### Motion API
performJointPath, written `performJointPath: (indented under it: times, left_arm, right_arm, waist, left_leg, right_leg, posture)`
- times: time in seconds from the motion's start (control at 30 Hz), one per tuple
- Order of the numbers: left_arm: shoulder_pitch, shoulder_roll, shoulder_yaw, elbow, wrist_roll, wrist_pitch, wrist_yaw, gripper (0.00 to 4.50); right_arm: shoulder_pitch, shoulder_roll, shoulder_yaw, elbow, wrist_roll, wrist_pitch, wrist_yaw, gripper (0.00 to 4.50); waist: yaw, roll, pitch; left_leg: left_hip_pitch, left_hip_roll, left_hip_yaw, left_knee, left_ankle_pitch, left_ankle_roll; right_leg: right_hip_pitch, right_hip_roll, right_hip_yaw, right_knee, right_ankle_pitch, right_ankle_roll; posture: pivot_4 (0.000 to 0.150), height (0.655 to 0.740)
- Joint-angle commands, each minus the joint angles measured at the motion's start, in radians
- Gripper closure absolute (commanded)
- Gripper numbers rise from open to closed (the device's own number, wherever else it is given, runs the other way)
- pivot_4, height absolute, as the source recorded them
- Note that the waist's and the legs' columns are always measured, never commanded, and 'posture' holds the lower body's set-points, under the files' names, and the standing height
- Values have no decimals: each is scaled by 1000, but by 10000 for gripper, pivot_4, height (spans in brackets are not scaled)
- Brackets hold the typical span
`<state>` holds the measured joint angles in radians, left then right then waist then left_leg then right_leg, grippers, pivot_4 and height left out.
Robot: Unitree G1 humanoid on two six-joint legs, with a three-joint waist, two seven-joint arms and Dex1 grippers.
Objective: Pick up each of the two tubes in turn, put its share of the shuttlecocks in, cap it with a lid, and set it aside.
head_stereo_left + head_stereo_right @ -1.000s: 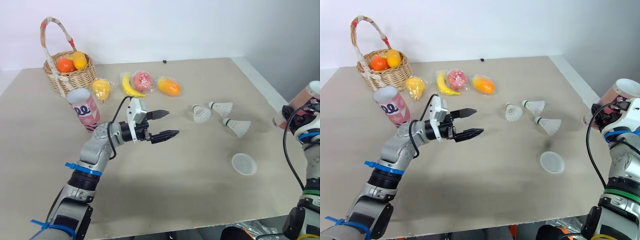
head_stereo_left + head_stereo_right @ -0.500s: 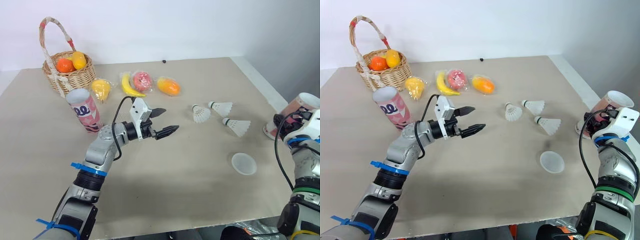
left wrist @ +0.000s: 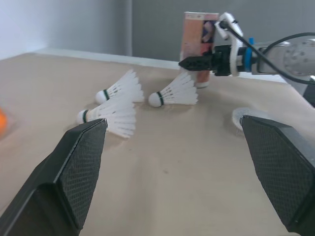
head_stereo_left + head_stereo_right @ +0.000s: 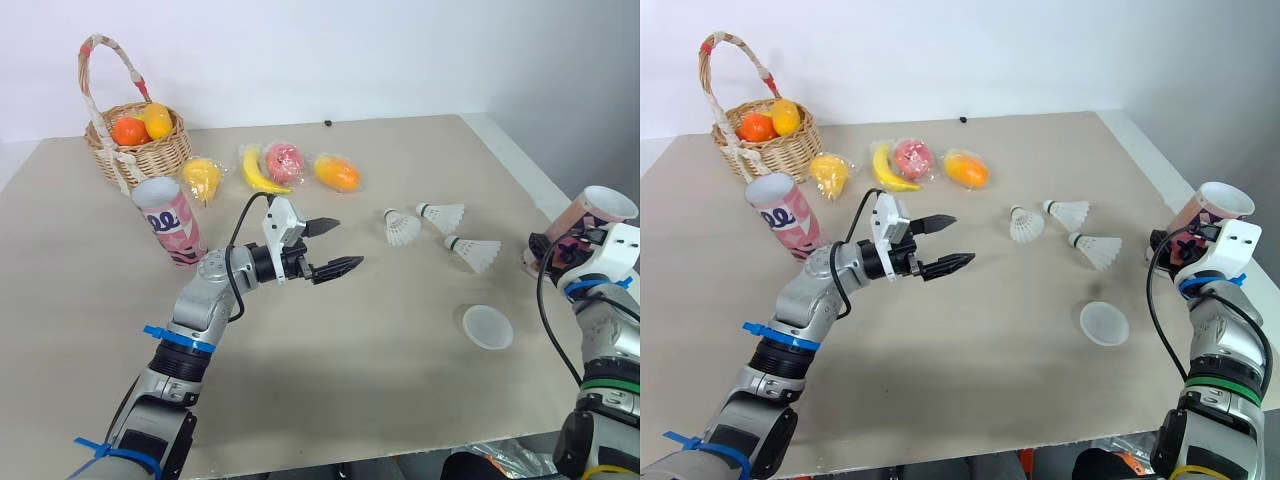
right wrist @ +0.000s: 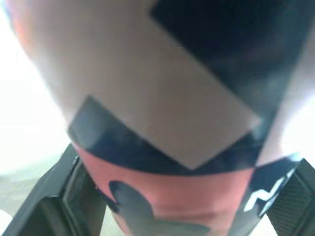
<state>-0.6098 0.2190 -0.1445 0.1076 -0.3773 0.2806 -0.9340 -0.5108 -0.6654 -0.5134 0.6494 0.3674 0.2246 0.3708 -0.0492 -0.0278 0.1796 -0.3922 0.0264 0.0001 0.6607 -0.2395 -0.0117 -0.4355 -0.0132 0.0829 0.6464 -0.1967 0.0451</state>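
Carefully, with my right fingers [image 4: 1167, 243] clenched around the pink tube [image 4: 1210, 208], I guide my released left fingers [image 4: 338, 264] low over the bench [image 4: 350, 380]; pinch the nearest shuttlecock [image 4: 402, 228] by its cork.

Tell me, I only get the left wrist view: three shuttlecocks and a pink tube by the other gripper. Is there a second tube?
Observer: Yes, a second pink tube stands upright beside a wicker basket, to the robot's left.
Operator: Anything in the basket?
Observer: An orange and a yellow fruit.
Operator: Is that other gripper holding its tube?
Observer: Seemingly: the right wrist view shows the far tube between the fingers of the right gripper.
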Motion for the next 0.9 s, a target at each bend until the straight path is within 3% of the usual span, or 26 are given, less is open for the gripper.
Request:
performJointPath:
  times: [0.03,0.6,0.73,0.9]
  left_arm:
    - [-19,-3,17,-3,-18,-25,-19,0]
    - [-22,2,28,1,-31,-25,-47,0]
    - [53,64,30,-92,-46,2,-72,0]
    - [186,164,72,-225,-76,54,-63,0]
  right_arm:
    - [29,-29,-25,-105,42,35,42,1226]
    - [247,-91,-62,-342,97,217,129,1226]
    - [383,-132,-78,-490,154,282,259,1226]
    - [537,-185,-106,-745,359,412,516,1226]
  waist:
    - [0,0,0]
    - [1,0,0]
    - [1,1,0]
    - [-2,1,0]
  left_leg:
    - [0,0,0,0,0,0]
    - [0,0,1,0,0,0]
    - [0,0,0,-1,0,0]
    - [1,1,0,-3,-1,1]
  right_leg:
    - [0,0,0,0,0,0]
    - [0,0,2,0,0,1]
    - [0,1,2,0,-1,1]
    - [-1,2,2,0,-2,0]
  posture:
    - [1500,7298]
    - [1500,7298]
    - [1500,7298]
    - [1500,7298]
